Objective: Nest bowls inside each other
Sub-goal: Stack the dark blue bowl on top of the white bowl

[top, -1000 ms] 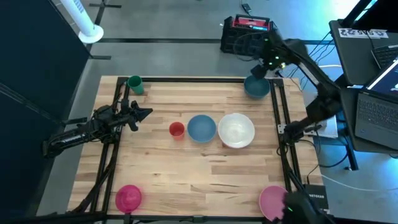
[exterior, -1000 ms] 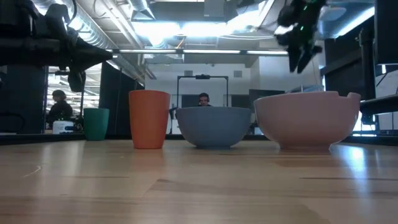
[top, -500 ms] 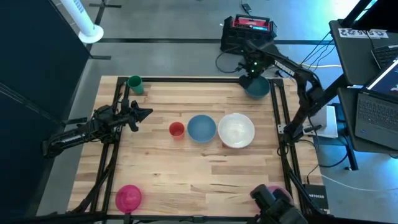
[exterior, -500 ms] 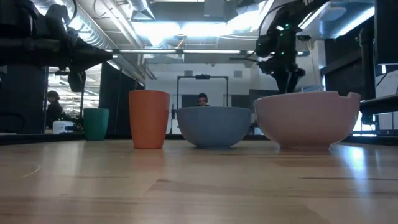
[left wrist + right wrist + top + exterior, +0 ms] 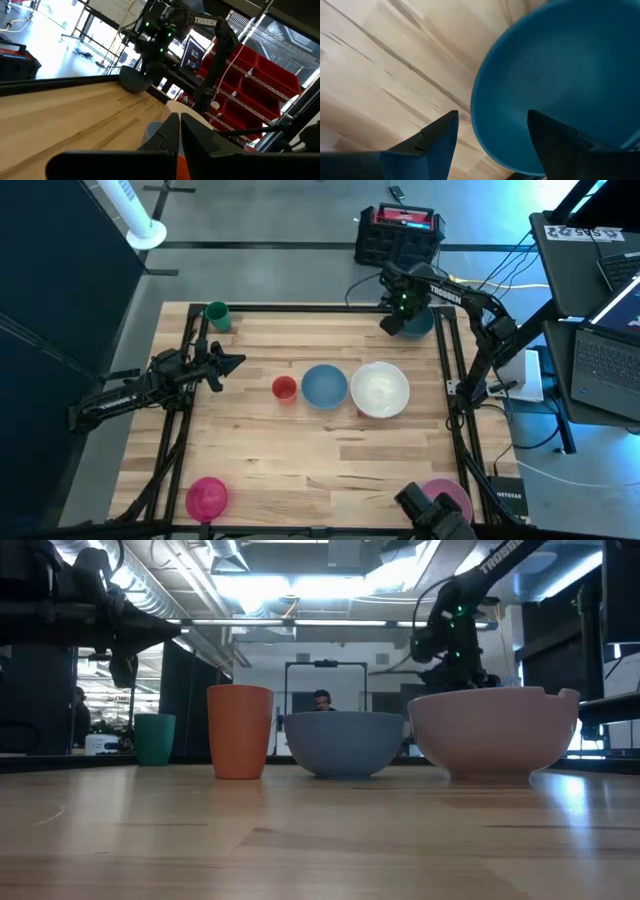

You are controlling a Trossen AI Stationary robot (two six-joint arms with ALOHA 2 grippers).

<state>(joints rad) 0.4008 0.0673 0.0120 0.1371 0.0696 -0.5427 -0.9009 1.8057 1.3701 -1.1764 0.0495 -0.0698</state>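
Observation:
The teal bowl (image 5: 420, 327) stands at the table's far right corner. My right gripper (image 5: 492, 115) points down over its left rim (image 5: 476, 112), open, with one finger outside above the wood and the other over the bowl's hollow; I see no touch. In mid-table the light blue bowl (image 5: 324, 386) and the white bowl (image 5: 380, 390) stand side by side. The magenta bowl (image 5: 207, 497) is at the near left, the pale pink bowl (image 5: 452, 492) at the near right. My left gripper (image 5: 228, 363) waits shut at the table's left side.
A small red cup (image 5: 284, 388) stands just left of the light blue bowl, and a green cup (image 5: 217, 316) at the far left corner. Dark rails (image 5: 450, 370) run along both side edges. A dark device (image 5: 428, 515) partly covers the pink bowl.
My right gripper has come down from high above the far right corner and shifted a little toward the table's left and near side, ending low over the teal bowl's left rim. It has tipped more steeply downward and stayed open. No bowl has moved.

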